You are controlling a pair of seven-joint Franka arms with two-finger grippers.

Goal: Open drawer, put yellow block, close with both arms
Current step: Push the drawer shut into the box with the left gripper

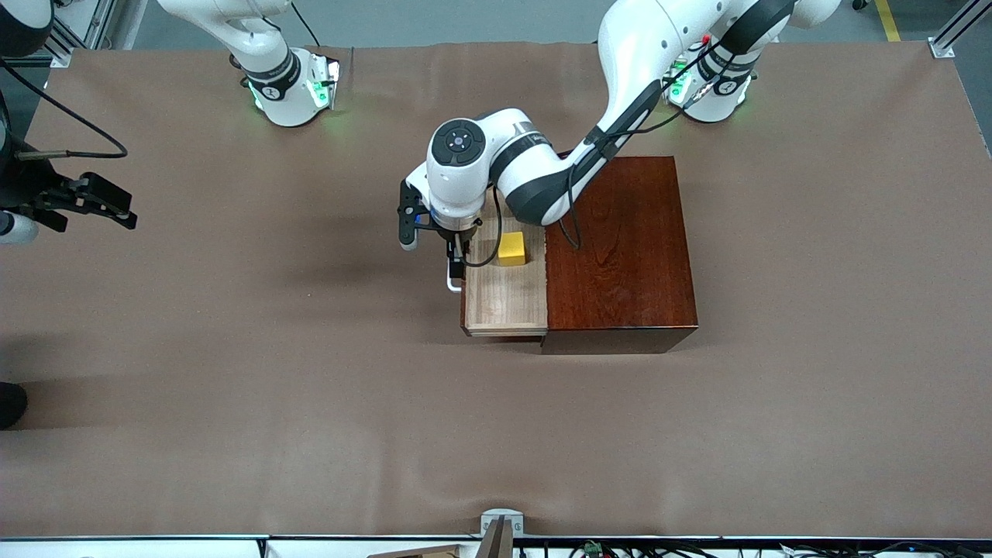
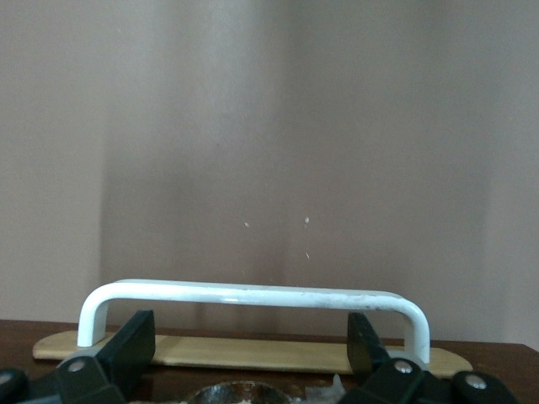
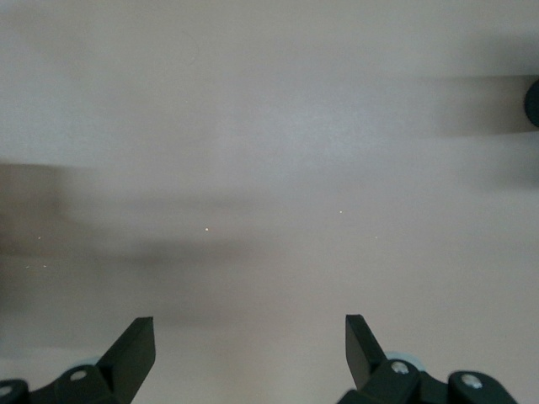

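The drawer (image 1: 504, 304) stands pulled out of the reddish-brown wooden box (image 1: 620, 248) toward the right arm's end of the table. The yellow block (image 1: 511, 249) lies in the drawer's tray, close to the box. My left gripper (image 1: 457, 260) hangs open over the drawer's front, at its white handle (image 1: 452, 284). In the left wrist view the handle (image 2: 253, 295) runs just ahead of the open gripper (image 2: 248, 345), not between the fingers. My right gripper (image 1: 124, 215) waits open and empty over bare table at the right arm's end; it also shows in the right wrist view (image 3: 250, 345).
The brown table cover (image 1: 310, 403) spreads all round the box. The left arm's forearm (image 1: 542, 186) crosses over the box and the drawer's farther part. A small mount (image 1: 500, 527) sits at the table's near edge.
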